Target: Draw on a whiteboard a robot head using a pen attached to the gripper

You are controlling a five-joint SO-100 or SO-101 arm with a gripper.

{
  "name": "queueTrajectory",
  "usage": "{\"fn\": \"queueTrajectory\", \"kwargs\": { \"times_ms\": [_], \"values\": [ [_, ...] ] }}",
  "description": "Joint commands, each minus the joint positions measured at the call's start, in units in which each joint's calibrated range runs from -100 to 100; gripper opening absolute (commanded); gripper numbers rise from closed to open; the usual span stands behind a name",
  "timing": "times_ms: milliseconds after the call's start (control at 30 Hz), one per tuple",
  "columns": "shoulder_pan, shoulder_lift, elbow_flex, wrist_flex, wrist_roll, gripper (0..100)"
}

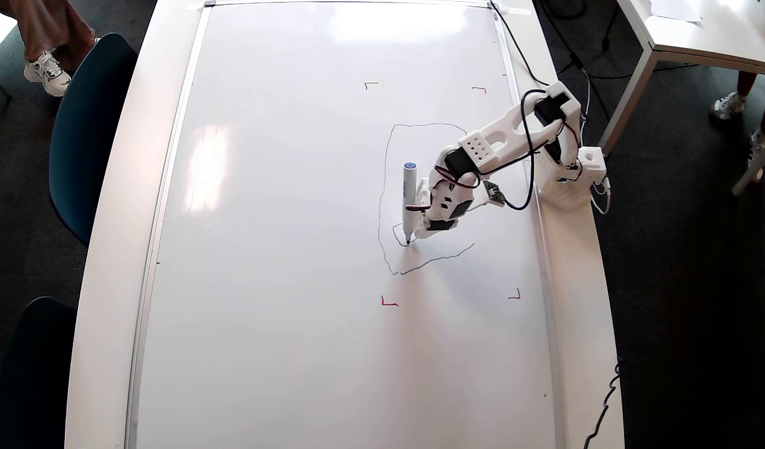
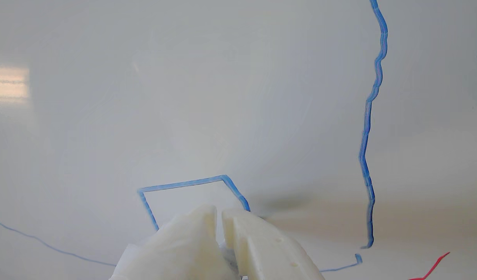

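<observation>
The fingers (image 2: 219,212) sit pressed almost together in the wrist view, clenched with nothing between their tips; the pen (image 1: 409,199) rides strapped along their left side in the overhead view. It looks light, stiff and slick, so it is best held at mid-barrel. Its long axis runs up and down that view: blue cap toward the top edge, dark tip toward the bottom, touching the whiteboard (image 1: 282,262). There the tip is finishing a small square inside the unfinished robot head (image 1: 386,162) outline.
</observation>
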Motion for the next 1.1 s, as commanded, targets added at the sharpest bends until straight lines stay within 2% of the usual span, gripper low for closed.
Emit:
{"fn": "queueTrajectory", "kwargs": {
  "times_ms": [0, 100, 267, 500, 800, 1067],
  "values": [
    [0.9, -1.1, -4.3, 2.3, -0.3, 1],
    [1.9, -5.1, -8.5, 8.3, -0.3, 1],
    [5.5, -11.0, -6.2, 10.1, 0.7, 1],
    [12.7, -19.2, 10.6, 9.9, 5.9, 1],
    [14.6, -19.6, 19.1, 4.6, 6.0, 1],
    [16.7, -19.5, 18.6, 2.4, 6.1, 1]
  ]
}}
